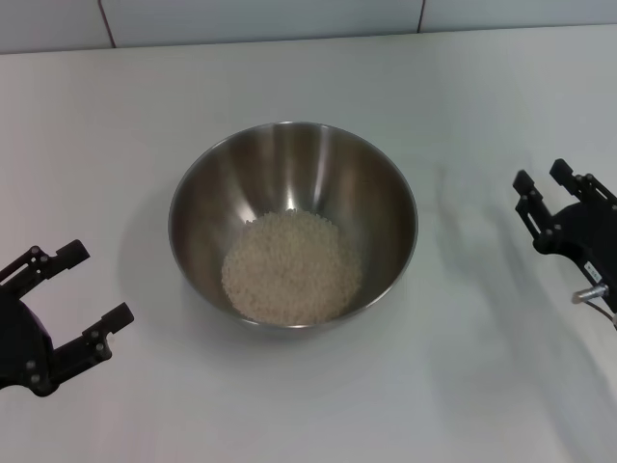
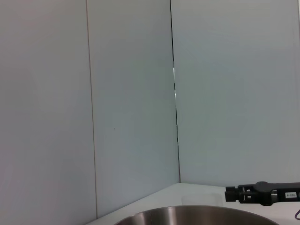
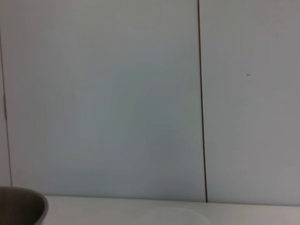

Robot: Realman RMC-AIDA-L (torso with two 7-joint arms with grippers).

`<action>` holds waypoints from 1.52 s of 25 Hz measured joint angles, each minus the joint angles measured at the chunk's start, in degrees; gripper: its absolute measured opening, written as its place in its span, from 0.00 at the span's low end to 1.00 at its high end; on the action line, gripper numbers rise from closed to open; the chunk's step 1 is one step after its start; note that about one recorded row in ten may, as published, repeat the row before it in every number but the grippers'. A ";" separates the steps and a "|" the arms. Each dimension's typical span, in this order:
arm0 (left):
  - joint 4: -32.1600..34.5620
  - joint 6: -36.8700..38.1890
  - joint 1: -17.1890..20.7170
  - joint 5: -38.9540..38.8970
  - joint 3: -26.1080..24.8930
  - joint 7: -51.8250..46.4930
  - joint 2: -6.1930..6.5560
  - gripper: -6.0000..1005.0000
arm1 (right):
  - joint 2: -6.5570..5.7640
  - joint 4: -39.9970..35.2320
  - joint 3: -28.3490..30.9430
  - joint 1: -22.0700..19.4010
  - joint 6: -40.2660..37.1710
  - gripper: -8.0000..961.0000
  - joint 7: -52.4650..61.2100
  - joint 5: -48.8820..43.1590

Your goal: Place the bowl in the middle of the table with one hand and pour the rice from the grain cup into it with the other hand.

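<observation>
The steel bowl (image 1: 292,224) stands upright in the middle of the white table (image 1: 463,386), and a heap of rice (image 1: 292,268) covers its bottom. My left gripper (image 1: 99,283) is raised to the bowl's left, open and holding nothing. My right gripper (image 1: 542,174) hangs to the bowl's right, also open and holding nothing. The left wrist view catches the bowl's rim (image 2: 197,214) with the right gripper (image 2: 262,193) beyond it. Between them lies a faint translucent shape (image 2: 199,199); I cannot tell whether it is the grain cup.
Pale wall panels (image 1: 260,19) close off the table's far edge. In the right wrist view the bowl's side (image 3: 21,205) sits at the picture's edge, with the same panels behind it.
</observation>
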 joint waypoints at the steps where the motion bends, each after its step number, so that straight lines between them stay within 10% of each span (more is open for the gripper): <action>1: 0.00 0.01 0.00 0.00 0.04 0.00 0.00 0.78 | 0.00 -0.45 -0.09 -0.15 -0.96 0.50 0.76 -0.01; 16: 0.00 0.08 -0.03 0.06 0.49 -0.08 0.00 0.78 | -0.33 -15.88 -3.72 0.86 -21.90 0.50 15.15 -0.22; 38: 0.00 -1.01 -2.14 1.51 0.51 -2.03 1.03 0.78 | -2.52 -28.43 -32.60 13.38 -30.24 0.72 22.59 -0.48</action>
